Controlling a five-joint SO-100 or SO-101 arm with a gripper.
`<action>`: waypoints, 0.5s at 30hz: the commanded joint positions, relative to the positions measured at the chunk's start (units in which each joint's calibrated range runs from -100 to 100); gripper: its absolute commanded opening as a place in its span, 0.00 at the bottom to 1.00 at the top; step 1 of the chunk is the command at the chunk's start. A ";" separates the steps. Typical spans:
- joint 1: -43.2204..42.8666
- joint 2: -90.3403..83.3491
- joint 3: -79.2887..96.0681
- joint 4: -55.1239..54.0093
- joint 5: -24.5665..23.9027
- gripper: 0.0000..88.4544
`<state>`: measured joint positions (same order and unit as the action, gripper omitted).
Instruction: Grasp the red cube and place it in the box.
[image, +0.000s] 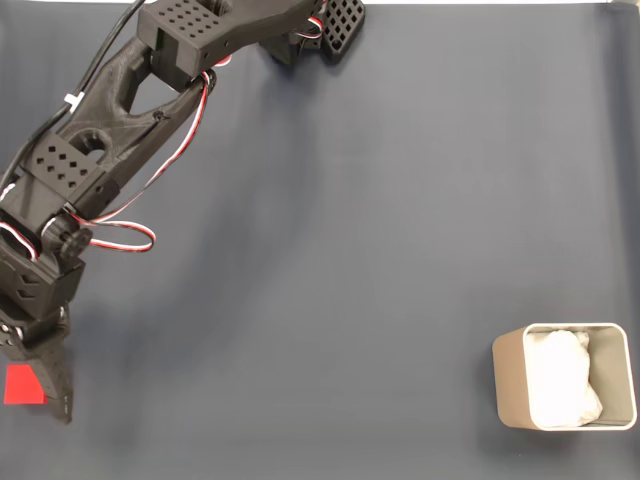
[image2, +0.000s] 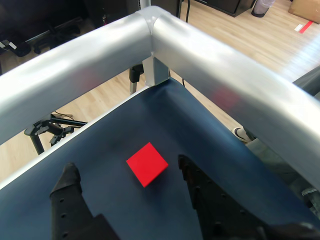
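The red cube (image: 22, 385) lies at the far left edge of the dark blue table in the fixed view, partly covered by the black arm. The wrist view shows the cube (image2: 146, 164) flat on the blue surface, between and slightly beyond my two black fingertips. My gripper (image2: 125, 172) is open, one finger on each side of the cube with a gap to it. In the fixed view the gripper (image: 40, 385) points down toward the lower left corner. The beige box (image: 508, 385) with white lining stands far off at the lower right.
A silver metal frame rail (image2: 200, 60) runs around the table corner just beyond the cube. Wooden floor and dark equipment lie past it. Red and white wires (image: 130, 235) loop off the arm. The blue tabletop (image: 350, 250) stretches between arm and box.
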<state>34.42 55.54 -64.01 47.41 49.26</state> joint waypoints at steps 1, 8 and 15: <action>0.81 -0.34 -3.41 -2.25 0.15 0.52; 1.02 2.00 -5.24 -3.64 0.44 0.55; 0.95 3.74 -5.97 -3.89 0.59 0.56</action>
<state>34.79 60.05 -66.55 44.79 49.60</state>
